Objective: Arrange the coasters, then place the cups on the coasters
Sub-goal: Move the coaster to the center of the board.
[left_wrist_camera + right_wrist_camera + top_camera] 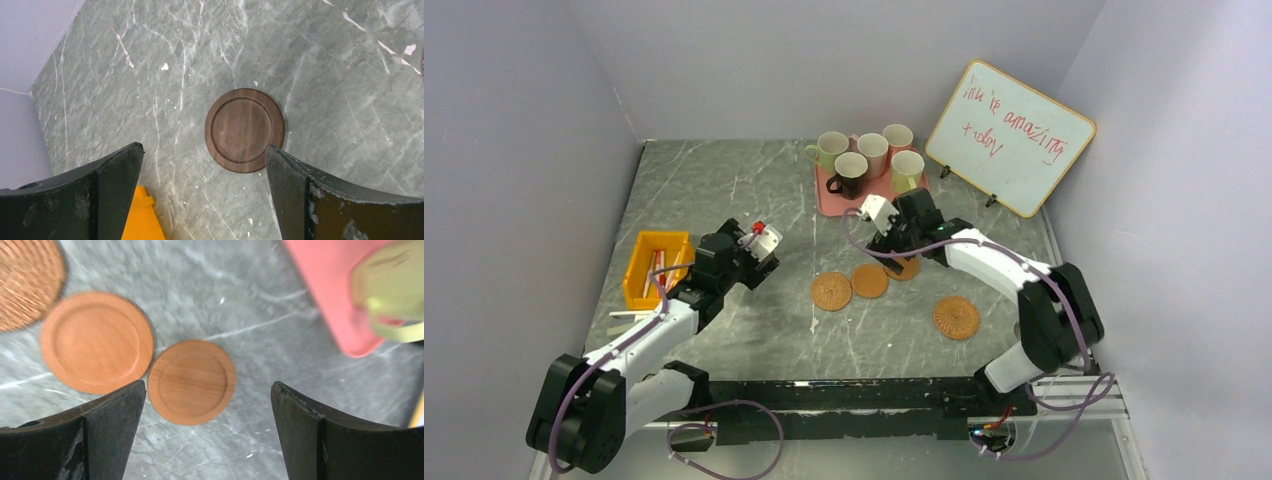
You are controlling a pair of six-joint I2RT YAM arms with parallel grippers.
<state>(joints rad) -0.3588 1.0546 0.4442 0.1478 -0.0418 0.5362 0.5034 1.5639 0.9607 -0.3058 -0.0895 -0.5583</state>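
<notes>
Several cups stand on the pink tray (827, 199) at the back: a dark brown cup (850, 173), pale green cups (832, 150) and pinkish ones (871, 153). On the table lie a woven coaster (831, 291), a plain orange coaster (869, 280) and another woven coaster (956, 317). My right gripper (207, 435) hangs open over a small orange coaster (192, 381), beside a larger one (96, 341). My left gripper (205, 192) is open above the table, with the dark brown coaster (244, 130) just beyond its right fingertip (280, 160). The top view hides that dark coaster.
A yellow bin (656, 268) with small items sits at the left, under the left gripper's near side (142, 217). A whiteboard (1009, 137) leans at the back right. Grey walls close in the table on three sides. A pale green cup (390, 295) on the tray edges the right wrist view.
</notes>
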